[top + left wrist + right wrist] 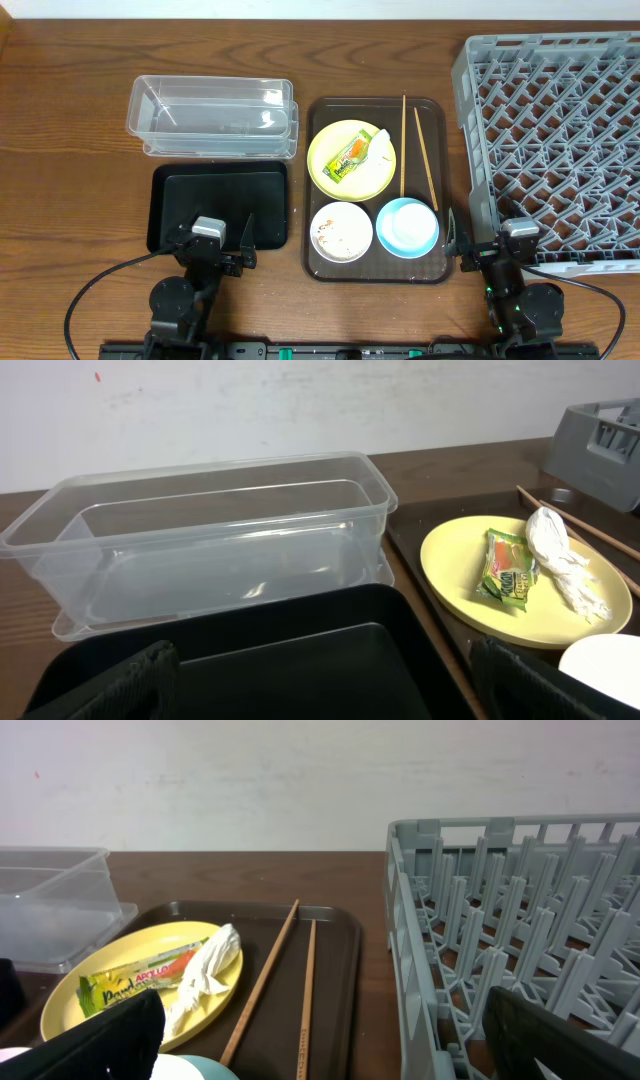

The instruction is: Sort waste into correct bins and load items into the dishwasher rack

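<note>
brown wood table (60,150), white wall (300,400) behind; l tool (325,670) & r tool (325,1020) both spread apart.

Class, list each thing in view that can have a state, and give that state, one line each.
Tub, upright, empty.
Black tray, empty.
Rack, no dishes in view.
Plate, holds packet and paper scrap.
White bowl, upright, crumbs inside.
Blue bowl, upright, white dish inside.
Chopsticks, lying side by side on brown tray.
Left gripper, open, holding nothing.
Right gripper, open, holding nothing.
</note>
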